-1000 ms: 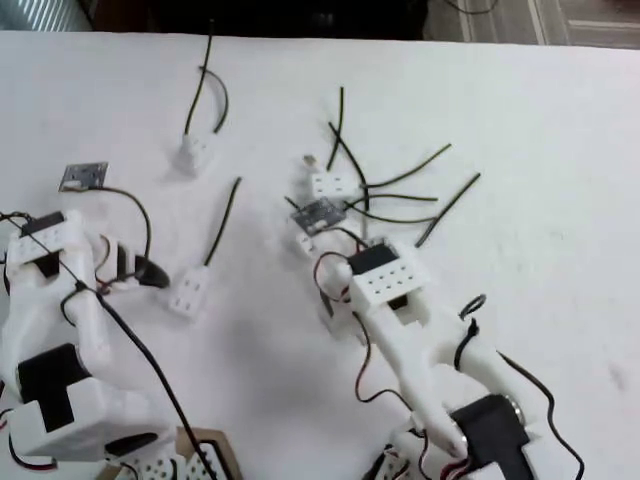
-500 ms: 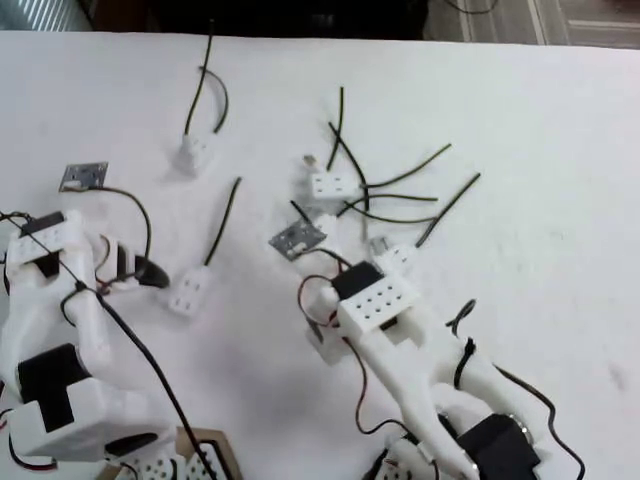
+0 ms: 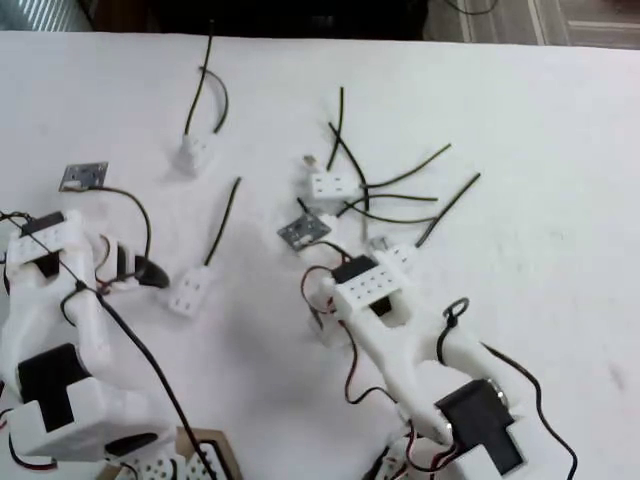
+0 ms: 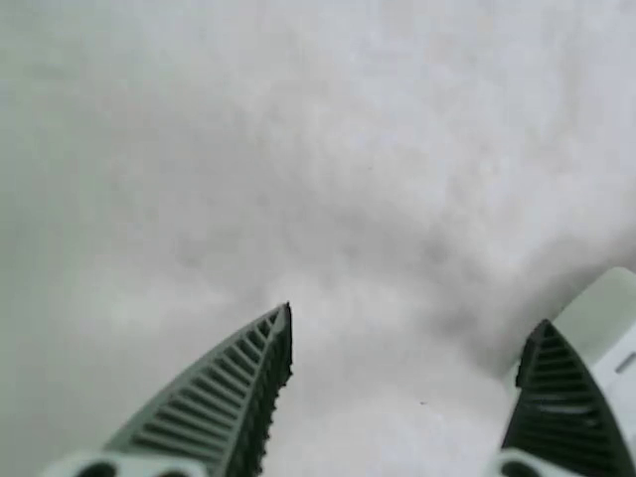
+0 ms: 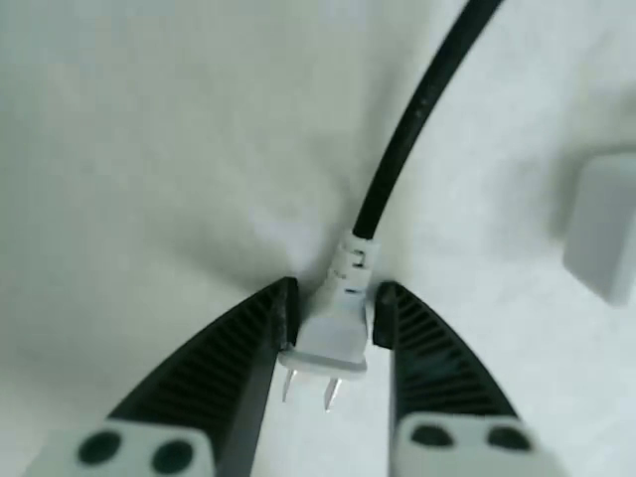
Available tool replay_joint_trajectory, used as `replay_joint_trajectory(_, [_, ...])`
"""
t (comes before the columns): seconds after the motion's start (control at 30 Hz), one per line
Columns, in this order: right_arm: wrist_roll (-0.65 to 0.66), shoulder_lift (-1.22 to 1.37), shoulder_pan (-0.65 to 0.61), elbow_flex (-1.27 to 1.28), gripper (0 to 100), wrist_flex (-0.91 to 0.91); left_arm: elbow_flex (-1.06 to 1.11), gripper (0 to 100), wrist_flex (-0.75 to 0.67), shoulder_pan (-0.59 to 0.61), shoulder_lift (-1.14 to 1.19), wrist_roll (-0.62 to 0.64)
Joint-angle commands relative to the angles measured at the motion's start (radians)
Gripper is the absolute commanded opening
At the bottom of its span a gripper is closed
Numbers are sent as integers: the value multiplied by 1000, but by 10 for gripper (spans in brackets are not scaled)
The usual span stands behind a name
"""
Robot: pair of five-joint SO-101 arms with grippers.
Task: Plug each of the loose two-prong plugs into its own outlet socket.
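Worktop: The worktop (image 3: pixel 560 150) is white and plain. It runs wide under both arms.
Room: Behind the far edge is a dark strip (image 3: pixel 300 15), with a bit of grey floor (image 3: pixel 590 20) at one far corner.
High view: Of at least four white socket blocks, three lie well apart. The far block (image 3: pixel 192 152) is at the back. The middle block (image 3: pixel 333 184) lies among loose black wires (image 3: pixel 400 180). The near block (image 3: pixel 189 291) lies between the two arms.
Left tool: The left tool (image 4: pixel 412 323) is spread wide over bare worktop and holds nothing.
Right tool: The right tool (image 5: pixel 336 298) pinches the two-prong plug (image 5: pixel 328 338) by its sides.
Plug: Its two prongs point back at the wrist. Its black cord (image 5: pixel 417 109) runs away from the tool. I cannot tell if the plug rests on the worktop.
Right wrist view: A white block (image 5: pixel 604 224) sits near the plug, not touching it.
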State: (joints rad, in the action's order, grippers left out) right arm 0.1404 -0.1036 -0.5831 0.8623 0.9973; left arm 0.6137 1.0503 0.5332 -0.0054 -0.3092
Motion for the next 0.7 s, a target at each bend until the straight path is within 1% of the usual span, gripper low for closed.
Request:
replay_joint_trajectory(0.0, [2, -13, 1, 5, 53, -18, 0, 354, -9, 4, -39, 2])
replay_joint_trajectory(0.13, [2, -41, 1, 5, 19, -15, 0, 354, -9, 4, -39, 2])
replay_joint_trajectory(0.2, [2, -53, 1, 5, 22, -7, 0, 354, -9, 4, -39, 2])
replay_joint_trajectory(0.27, [2, -70, -1, 5, 56, 21, 0, 354, -9, 4, -39, 2])
replay_joint_trajectory(0.37, [0, -133, -7, 5, 146, 85, 0, 354, -9, 4, -39, 2])
replay_joint_trajectory(0.4, [0, -165, -7, 5, 154, 104, 0, 354, -9, 4, -39, 2])
replay_joint_trajectory(0.57, [2, -334, -7, 11, 128, 160, 0, 354, -9, 4, -39, 2])
replay_joint_trajectory(0.67, [3, -378, -12, 12, 127, 194, 0, 354, -9, 4, -39, 2])
